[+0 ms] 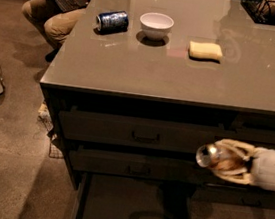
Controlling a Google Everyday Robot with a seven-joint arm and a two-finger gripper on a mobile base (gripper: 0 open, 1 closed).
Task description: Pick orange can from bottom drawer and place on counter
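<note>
My gripper (221,160) is at the right, in front of the cabinet's drawer fronts, level with the middle drawer. It is shut on the orange can (211,156), which lies on its side with its silver end facing left, between the pale fingers (233,146). The bottom drawer (124,208) is pulled out below, a dark shallow tray; I see nothing in it. The counter (182,72) is above, grey-brown and glossy.
On the counter stand a blue can (112,21) on its side, a white bowl (156,24) and a yellow sponge (206,50). A dark wire rack (271,9) is at the far right. A seated person with a laptop (66,1) is at the far left corner.
</note>
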